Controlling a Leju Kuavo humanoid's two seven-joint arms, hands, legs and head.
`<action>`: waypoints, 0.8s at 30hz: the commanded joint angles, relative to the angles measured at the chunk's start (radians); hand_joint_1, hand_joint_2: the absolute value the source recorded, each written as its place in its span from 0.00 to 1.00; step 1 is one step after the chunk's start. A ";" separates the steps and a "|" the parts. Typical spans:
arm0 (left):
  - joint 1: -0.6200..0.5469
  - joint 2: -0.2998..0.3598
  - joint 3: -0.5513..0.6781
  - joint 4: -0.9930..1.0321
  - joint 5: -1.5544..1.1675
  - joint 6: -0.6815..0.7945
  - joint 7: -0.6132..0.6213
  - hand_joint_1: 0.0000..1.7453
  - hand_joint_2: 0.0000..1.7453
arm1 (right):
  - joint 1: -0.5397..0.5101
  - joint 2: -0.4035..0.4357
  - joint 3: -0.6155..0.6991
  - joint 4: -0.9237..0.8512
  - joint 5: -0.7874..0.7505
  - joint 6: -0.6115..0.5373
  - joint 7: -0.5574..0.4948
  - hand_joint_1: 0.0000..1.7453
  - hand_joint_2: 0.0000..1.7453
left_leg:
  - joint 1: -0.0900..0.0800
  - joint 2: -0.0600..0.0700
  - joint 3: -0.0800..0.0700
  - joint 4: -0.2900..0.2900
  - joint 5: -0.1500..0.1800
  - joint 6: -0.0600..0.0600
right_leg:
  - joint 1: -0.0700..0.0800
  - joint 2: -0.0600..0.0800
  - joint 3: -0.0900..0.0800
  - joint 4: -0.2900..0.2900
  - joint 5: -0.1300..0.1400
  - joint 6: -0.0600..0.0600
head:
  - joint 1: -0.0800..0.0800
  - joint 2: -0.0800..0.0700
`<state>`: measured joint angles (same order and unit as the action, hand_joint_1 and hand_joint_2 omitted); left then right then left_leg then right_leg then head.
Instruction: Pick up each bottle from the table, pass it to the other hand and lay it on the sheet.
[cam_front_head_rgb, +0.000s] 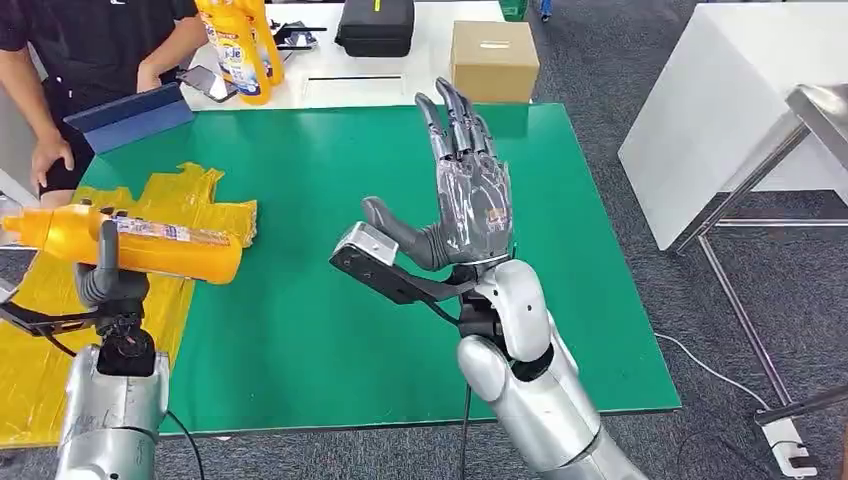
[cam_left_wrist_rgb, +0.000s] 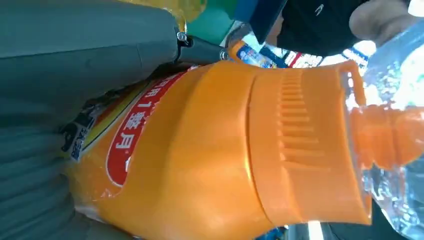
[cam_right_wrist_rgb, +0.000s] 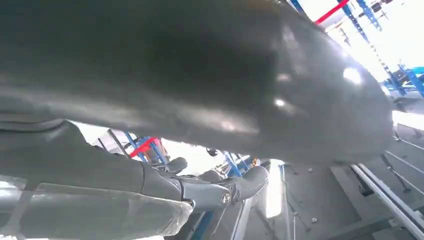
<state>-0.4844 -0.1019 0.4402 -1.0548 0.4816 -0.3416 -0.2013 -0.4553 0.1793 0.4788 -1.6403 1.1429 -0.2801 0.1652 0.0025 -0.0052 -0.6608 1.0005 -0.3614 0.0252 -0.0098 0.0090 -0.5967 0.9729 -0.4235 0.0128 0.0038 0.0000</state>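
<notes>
My left hand (cam_front_head_rgb: 108, 285) is mostly hidden behind the orange bottle (cam_front_head_rgb: 130, 243) at the left of the head view; I cannot see how my fingers wrap it. The person (cam_front_head_rgb: 70, 60) is cut off by the upper left edge. The yellow sheet (cam_front_head_rgb: 40, 350) runs off the left edge.

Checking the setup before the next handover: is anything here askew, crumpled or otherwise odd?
The yellow sheet is crumpled and ragged along its far edge rather than flat. Otherwise normal: the left hand holds the orange bottle sideways, and the right hand is open.
</notes>
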 joint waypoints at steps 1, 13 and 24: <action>-0.110 0.090 0.022 0.097 -0.644 0.458 -0.256 1.00 1.00 | 0.001 -0.003 -0.004 0.046 0.014 0.026 -0.019 0.00 0.00 | 0.001 0.000 0.004 0.000 -0.002 -0.002 | 0.001 -0.001 0.005 0.000 -0.002 -0.001 | 0.000 0.000; 0.016 0.121 -0.174 0.077 -1.843 1.040 -0.103 1.00 1.00 | -0.070 0.020 -0.014 0.173 -0.053 0.045 -0.073 0.00 0.00 | 0.000 0.000 0.004 -0.001 -0.001 -0.001 | -0.001 0.001 0.004 0.000 -0.001 -0.001 | 0.000 0.000; 0.020 0.135 -0.184 0.081 -1.899 1.040 -0.104 1.00 1.00 | -0.059 0.022 -0.021 0.169 -0.054 0.041 -0.075 0.00 0.00 | 0.000 -0.001 0.003 -0.001 -0.001 -0.002 | 0.000 -0.001 0.004 0.000 -0.002 -0.001 | 0.000 0.000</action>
<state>-0.4431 0.0012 0.2861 -1.0368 -1.4141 0.6939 -0.3098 -0.4756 0.2010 0.4780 -1.5431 1.0941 -0.2342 0.0946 0.0031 -0.0062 -0.6615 1.0004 -0.3611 0.0247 -0.0098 0.0090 -0.5967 0.9731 -0.4233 0.0126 0.0034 0.0000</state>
